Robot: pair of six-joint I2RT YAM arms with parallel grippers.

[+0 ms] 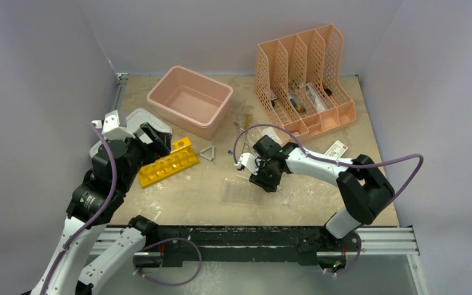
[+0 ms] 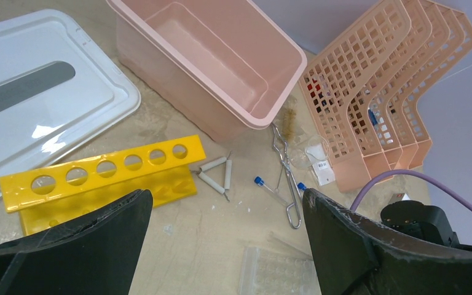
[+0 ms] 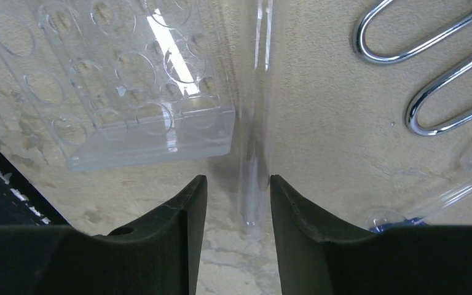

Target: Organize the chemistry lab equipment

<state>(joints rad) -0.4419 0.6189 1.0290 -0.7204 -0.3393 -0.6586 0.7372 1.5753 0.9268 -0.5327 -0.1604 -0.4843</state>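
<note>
The yellow test-tube rack (image 1: 168,163) lies at the left, also in the left wrist view (image 2: 98,172). The wire triangle (image 2: 216,174) sits just right of it. The metal tongs (image 2: 289,184) and a blue-capped vial (image 2: 269,189) lie further right. My left gripper (image 2: 226,203) is open wide and empty, above the table beside the rack. My right gripper (image 3: 238,203) points down, open, with its fingers on either side of a clear tube (image 3: 255,123) lying on the table, not touching it. The clear tray (image 3: 117,80) lies just left of the tube. The tong handles (image 3: 430,80) are to its right.
The pink tub (image 1: 190,98) stands at the back, with its grey lid (image 1: 141,120) to its left behind my left gripper. The peach file holder (image 1: 304,80) stands at the back right. A small labelled packet (image 1: 337,147) lies in front of it.
</note>
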